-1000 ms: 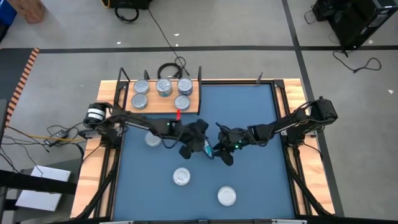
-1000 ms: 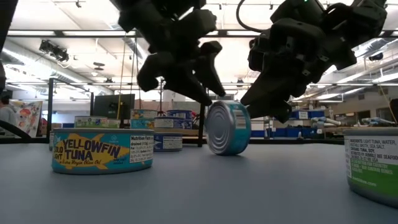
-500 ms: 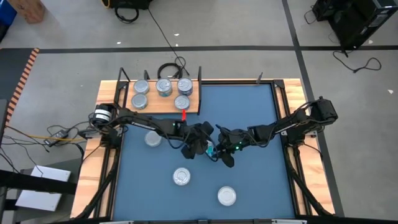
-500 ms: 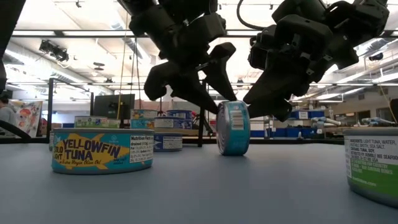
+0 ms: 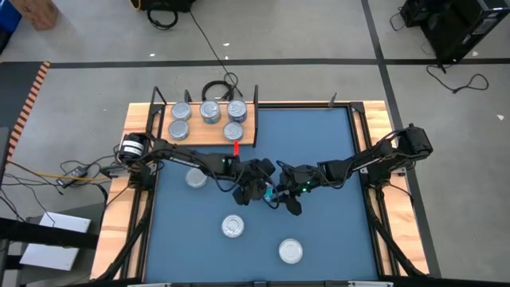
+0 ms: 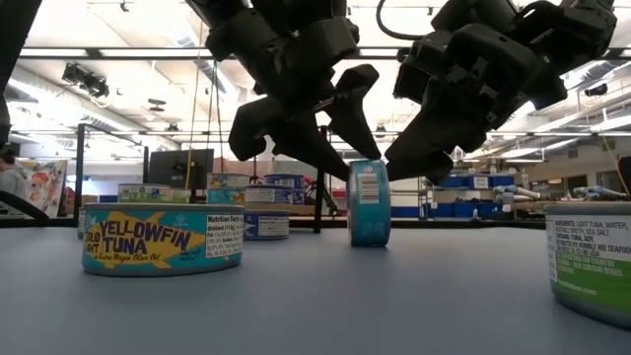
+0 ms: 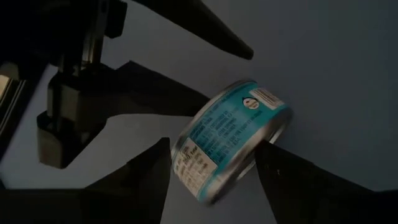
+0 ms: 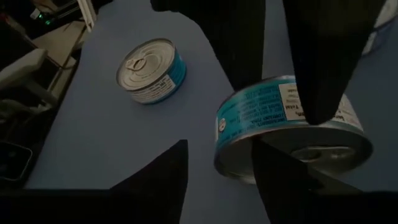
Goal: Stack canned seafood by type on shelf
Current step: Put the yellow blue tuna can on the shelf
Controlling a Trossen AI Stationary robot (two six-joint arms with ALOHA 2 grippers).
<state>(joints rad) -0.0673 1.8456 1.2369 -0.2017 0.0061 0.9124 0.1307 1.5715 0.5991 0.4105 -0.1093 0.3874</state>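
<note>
Blue mat (image 5: 335, 231) spread across the table, shelf (image 5: 209, 135) at its far-left corner bearing five tins (image 5: 210, 112). Teal tin (image 6: 369, 202) on edge between both grippers; three flat tins (image 5: 233, 226) nearby on the mat.

tin (image 6: 163, 239) label: "YELLOWFIN TUNA"; "Nutrition Facts"

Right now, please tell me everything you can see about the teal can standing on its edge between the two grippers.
The teal can is a small, flat, round metal tin with a teal paper label carrying a barcode and fine print. It stands on its rim on the blue mat, near mid-table. The left gripper straddles it with open fingers; the right gripper is close beside it, also open.
</note>
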